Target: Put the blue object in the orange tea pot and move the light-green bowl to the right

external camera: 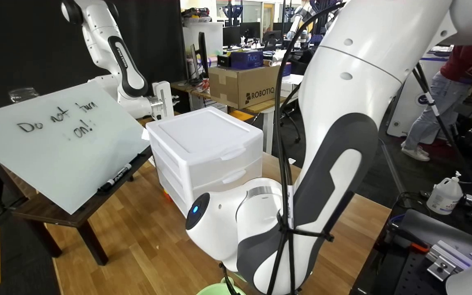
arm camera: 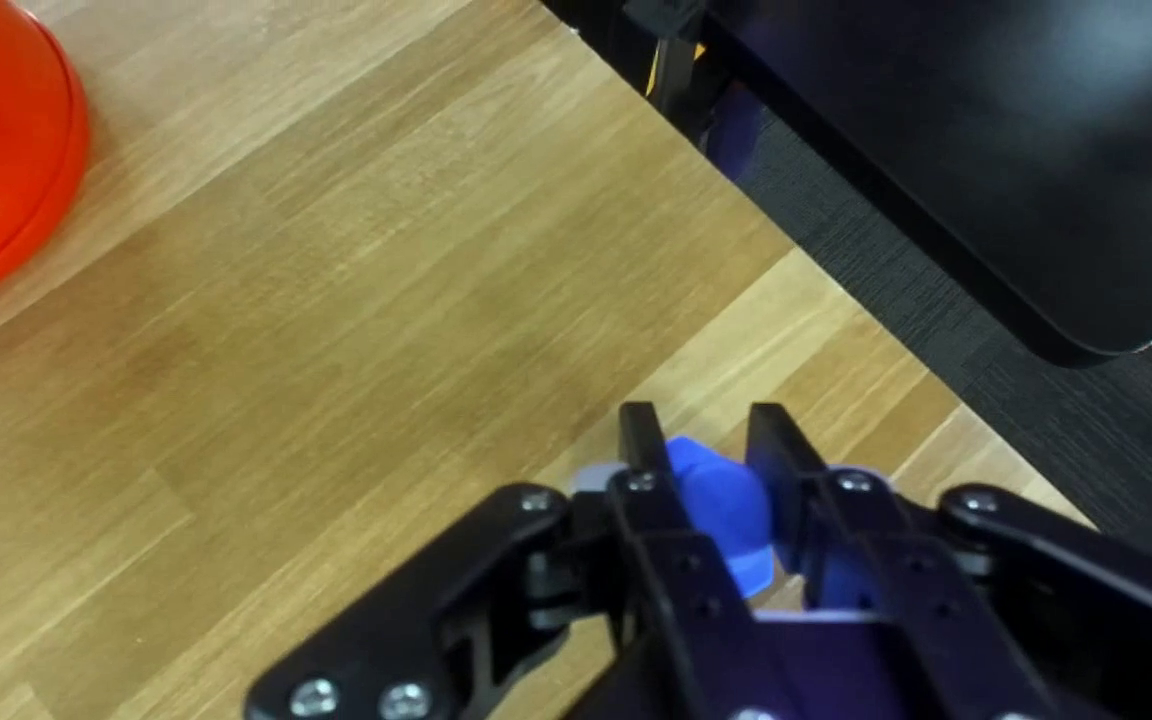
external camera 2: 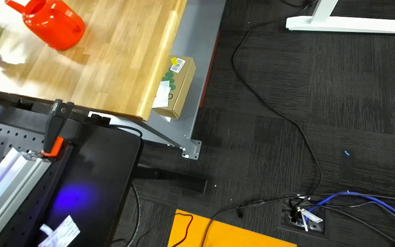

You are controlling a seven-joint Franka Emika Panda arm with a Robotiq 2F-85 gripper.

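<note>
Wrist view: two fingers (arm camera: 644, 437) flank one blue object (arm camera: 726, 510).

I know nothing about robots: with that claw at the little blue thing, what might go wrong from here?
Slipping: the gripper has the blue object between its fingers, but I can't tell whether it is firmly gripped, so it might slip when lifted.
Falling: it is near the edge of the wooden table, so if dropped it could tumble off.
Missing: the opening of the orange watering can is narrower than its body, so the blue object might catch there.
</note>
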